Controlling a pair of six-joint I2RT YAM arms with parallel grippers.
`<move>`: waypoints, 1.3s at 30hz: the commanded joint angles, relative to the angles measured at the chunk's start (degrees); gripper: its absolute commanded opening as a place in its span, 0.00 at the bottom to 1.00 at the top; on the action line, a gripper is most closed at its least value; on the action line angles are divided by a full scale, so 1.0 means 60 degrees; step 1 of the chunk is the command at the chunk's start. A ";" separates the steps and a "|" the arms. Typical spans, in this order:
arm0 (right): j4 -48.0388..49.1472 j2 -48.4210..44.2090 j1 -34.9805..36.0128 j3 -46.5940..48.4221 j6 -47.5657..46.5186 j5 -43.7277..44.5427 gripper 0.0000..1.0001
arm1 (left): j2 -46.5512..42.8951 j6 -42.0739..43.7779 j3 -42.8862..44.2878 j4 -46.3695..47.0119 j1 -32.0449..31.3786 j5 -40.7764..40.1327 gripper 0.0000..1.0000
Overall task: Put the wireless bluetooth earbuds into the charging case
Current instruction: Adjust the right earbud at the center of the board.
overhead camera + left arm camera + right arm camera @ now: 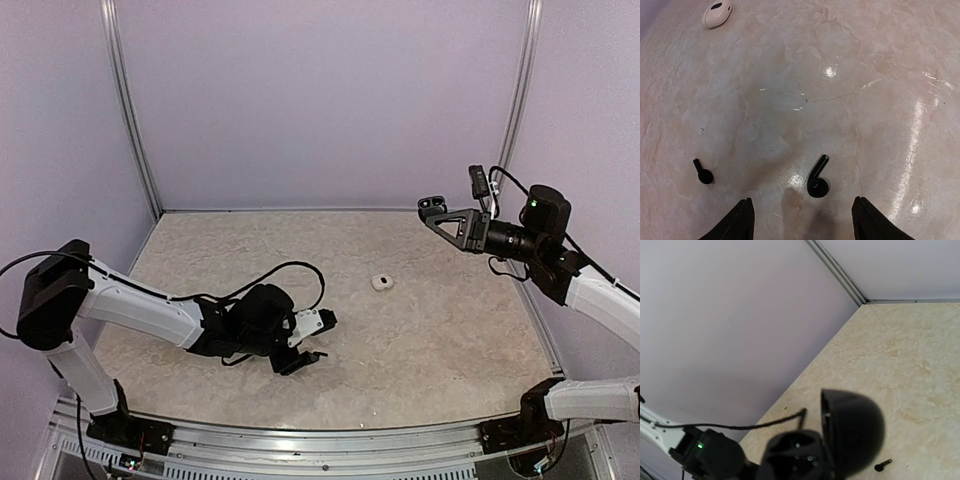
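Note:
Two black earbuds lie on the marbled table: one (pixel 817 182) just ahead of my left gripper (pixel 802 222), between its spread fingers, and another (pixel 703 173) to its left. The left gripper (pixel 318 340) is open, low over the table and holding nothing. My right gripper (pixel 434 207) hangs raised at the right, shut on a black charging case (pixel 840 440) whose lid stands open. One black earbud (pixel 882 466) shows on the table below that case. A small white case (pixel 381 282) (pixel 716 13) sits mid-table.
Lilac walls with metal corner rails (pixel 130 120) enclose the table on three sides. The left arm's black cable (pixel 290 270) loops over the surface near its wrist.

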 commanded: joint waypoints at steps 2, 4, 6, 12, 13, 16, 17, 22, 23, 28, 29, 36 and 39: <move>0.0154 -0.0052 -0.0139 -0.0063 -0.0118 -0.0175 0.11 | 0.0832 -0.0227 0.0373 -0.0070 -0.0066 -0.0538 0.66; 0.0148 -0.0042 -0.0139 -0.0062 -0.0119 -0.0191 0.11 | 0.0972 -0.0184 0.0398 -0.0074 -0.0059 -0.0722 0.65; 0.0169 -0.0018 -0.0157 -0.0066 -0.0109 -0.0206 0.11 | 0.1063 -0.0169 0.0448 -0.0078 -0.0021 -0.0938 0.64; 0.0336 0.0110 -0.0168 -0.0113 -0.0055 -0.0265 0.11 | 0.1436 -0.0257 0.0882 -0.0047 0.0321 -0.1296 0.60; 0.0351 0.0125 -0.0168 -0.0118 -0.0042 -0.0289 0.11 | 0.1533 -0.0253 0.0999 -0.0106 0.0385 -0.1325 0.59; 0.0392 0.0151 -0.0196 -0.0135 -0.0022 -0.0323 0.11 | 0.1878 -0.0166 0.1256 -0.0081 0.0489 -0.1292 0.58; 0.0396 0.0155 -0.0208 -0.0148 -0.0014 -0.0331 0.11 | 0.1973 -0.0155 0.1302 0.0021 0.0507 -0.1187 0.58; 0.0444 0.0177 -0.0245 -0.0178 -0.0014 -0.0387 0.11 | 0.2232 -0.0222 0.1533 0.0191 0.0578 -0.0965 0.57; 0.0454 0.0179 -0.0246 -0.0192 -0.0008 -0.0407 0.11 | 0.2227 -0.0269 0.1529 0.0166 0.0588 -0.1009 0.57; 0.0514 0.0106 -0.0242 -0.0390 -0.0191 -0.0441 0.11 | 0.1027 -0.0629 0.0912 0.0514 0.0681 -0.1052 0.59; 0.0538 0.0080 -0.0242 -0.0442 -0.0216 -0.0441 0.11 | 0.0579 -0.0700 0.0798 0.0585 0.0678 -0.1042 0.60; 0.0220 -0.0091 -0.0256 -0.0635 -0.1001 -0.0404 0.11 | -0.1739 -0.2169 0.0935 0.1012 0.0724 -0.2020 0.99; -0.0133 -0.0278 -0.0256 -0.0675 -0.1557 -0.0361 0.11 | -0.1460 -0.3679 0.2015 -0.0166 0.1164 -0.1732 0.99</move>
